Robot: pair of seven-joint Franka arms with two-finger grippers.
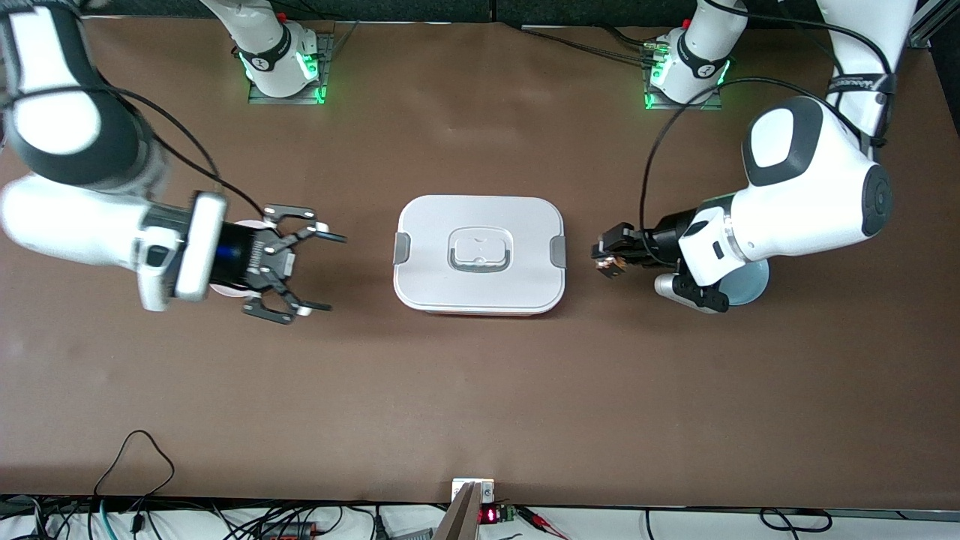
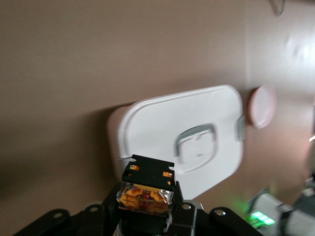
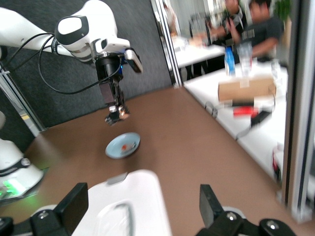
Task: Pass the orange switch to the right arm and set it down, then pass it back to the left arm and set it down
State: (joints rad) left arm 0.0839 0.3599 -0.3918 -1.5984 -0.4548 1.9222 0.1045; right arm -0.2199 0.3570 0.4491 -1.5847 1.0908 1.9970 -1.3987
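Note:
The orange switch (image 1: pixel 606 264), a tiny black and orange piece, is pinched in my left gripper (image 1: pixel 602 262), which is shut on it. It hangs over the bare table between the box (image 1: pixel 480 255) and a blue plate (image 1: pixel 752 283). The left wrist view shows the switch (image 2: pixel 146 197) in my left gripper (image 2: pixel 147 186), with the white lidded box (image 2: pixel 162 128) past it. My right gripper (image 1: pixel 331 271) is open and empty above a pink plate (image 1: pixel 251 223), pointing toward the box's other end. In the right wrist view its fingers (image 3: pixel 74 201) frame the box (image 3: pixel 142 189).
The blue plate (image 3: pixel 123 146) holds a small red-orange bit. The pink plate (image 2: pixel 262 105) sits at the right arm's end of the box. Both arm bases stand along the table's back edge, and cables and a small device (image 1: pixel 472 491) line the front edge.

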